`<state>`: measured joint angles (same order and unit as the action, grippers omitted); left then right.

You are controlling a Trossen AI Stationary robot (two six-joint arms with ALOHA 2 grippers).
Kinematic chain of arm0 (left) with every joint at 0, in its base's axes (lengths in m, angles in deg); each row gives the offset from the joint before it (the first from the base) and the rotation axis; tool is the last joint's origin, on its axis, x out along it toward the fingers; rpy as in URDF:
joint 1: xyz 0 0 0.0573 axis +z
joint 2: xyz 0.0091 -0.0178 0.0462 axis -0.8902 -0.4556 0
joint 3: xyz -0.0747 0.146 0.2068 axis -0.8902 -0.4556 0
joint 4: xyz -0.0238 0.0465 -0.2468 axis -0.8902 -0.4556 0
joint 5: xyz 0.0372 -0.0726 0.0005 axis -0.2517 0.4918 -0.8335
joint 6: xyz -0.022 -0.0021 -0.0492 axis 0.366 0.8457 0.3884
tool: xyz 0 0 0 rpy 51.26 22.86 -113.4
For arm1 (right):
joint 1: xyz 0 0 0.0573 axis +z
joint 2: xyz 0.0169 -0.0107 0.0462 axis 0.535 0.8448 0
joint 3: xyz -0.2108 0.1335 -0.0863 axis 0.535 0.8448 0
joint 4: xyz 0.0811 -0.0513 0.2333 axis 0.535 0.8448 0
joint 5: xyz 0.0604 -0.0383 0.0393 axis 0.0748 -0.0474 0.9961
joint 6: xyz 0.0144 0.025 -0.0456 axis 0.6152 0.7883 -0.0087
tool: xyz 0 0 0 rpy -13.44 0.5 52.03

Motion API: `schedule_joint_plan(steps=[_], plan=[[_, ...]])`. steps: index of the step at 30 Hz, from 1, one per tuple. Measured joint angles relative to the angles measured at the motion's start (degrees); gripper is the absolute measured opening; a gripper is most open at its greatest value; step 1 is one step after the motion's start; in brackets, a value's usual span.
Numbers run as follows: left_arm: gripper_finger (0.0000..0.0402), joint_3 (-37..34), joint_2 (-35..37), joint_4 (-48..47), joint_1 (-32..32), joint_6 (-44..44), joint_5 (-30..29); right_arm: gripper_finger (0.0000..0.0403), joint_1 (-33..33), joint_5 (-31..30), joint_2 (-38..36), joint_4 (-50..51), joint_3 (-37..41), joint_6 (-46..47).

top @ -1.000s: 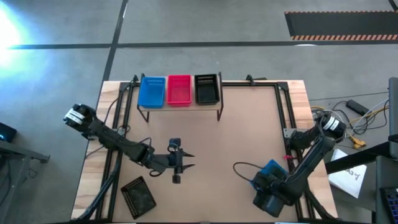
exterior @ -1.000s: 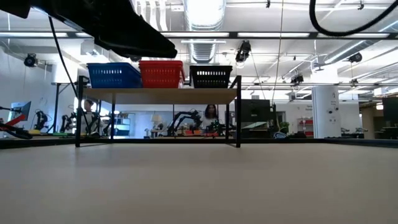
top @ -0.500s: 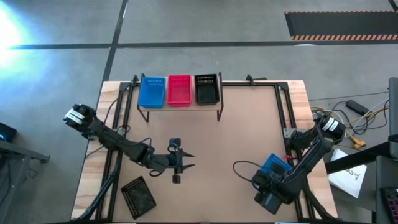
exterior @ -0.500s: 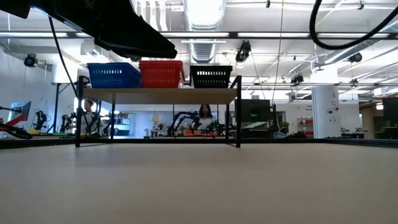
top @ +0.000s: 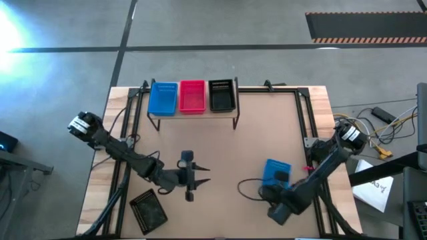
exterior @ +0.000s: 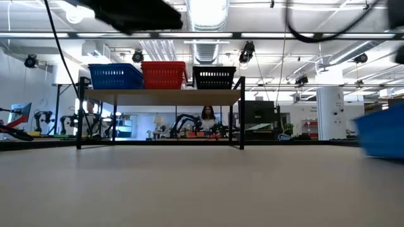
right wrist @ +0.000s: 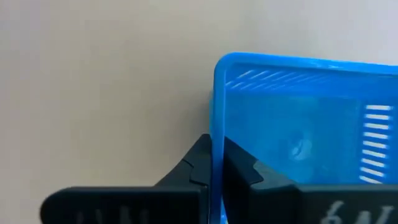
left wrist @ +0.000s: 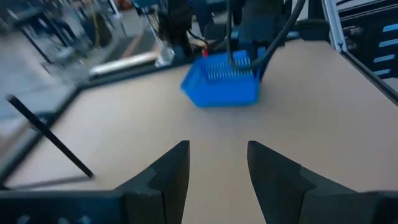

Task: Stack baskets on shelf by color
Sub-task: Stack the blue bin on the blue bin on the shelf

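Note:
Three baskets stand side by side on the shelf (top: pixel 193 115) at the table's far side: blue (top: pixel 163 98), red (top: pixel 192 97) and black (top: pixel 223 96); the low view shows them on the plank (exterior: pixel 161 96). Another blue basket (top: pixel 274 169) is at the table's right near part, with my right gripper (right wrist: pixel 216 168) shut on it; it shows at the low view's right edge (exterior: pixel 382 129). My left gripper (top: pixel 203 176) hovers open over the table's near middle, pointing toward that basket (left wrist: pixel 221 84). A black basket (top: pixel 148 208) lies at the near left. My right gripper pinches one side wall (right wrist: pixel 216 146) of the blue basket, with one finger (right wrist: pixel 239 171) inside the basket and the other (right wrist: pixel 198 167) outside. The fingers come from above, slanting down. The basket's open top faces up. Whether its bottom is clear of the table, I cannot tell.
Black frame rails (top: pixel 303 120) run along the table's left and right sides. A cable (top: pixel 250 187) loops over the table beside my right arm. The room beyond the table shows people and equipment under the shelf (exterior: pixel 208 120). Bare tabletop (top: pixel 253 133) lies between the shelf and the grippers.
My right gripper has moved toward the table's left with the blue basket, which has come out from under the arm and turned a little. My left arm has risen slightly, as the low view shows.

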<state>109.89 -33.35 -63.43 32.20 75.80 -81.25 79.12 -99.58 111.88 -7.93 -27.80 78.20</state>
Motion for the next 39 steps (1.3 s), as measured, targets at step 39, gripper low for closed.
schedule_joint_plan(steps=[39], plan=[[0.0145, -0.2, 5.2, -14.8, -13.3, 15.4, -19.9, 0.0095, -29.3, 4.7, 23.2, -55.7, -20.1, -51.6]])
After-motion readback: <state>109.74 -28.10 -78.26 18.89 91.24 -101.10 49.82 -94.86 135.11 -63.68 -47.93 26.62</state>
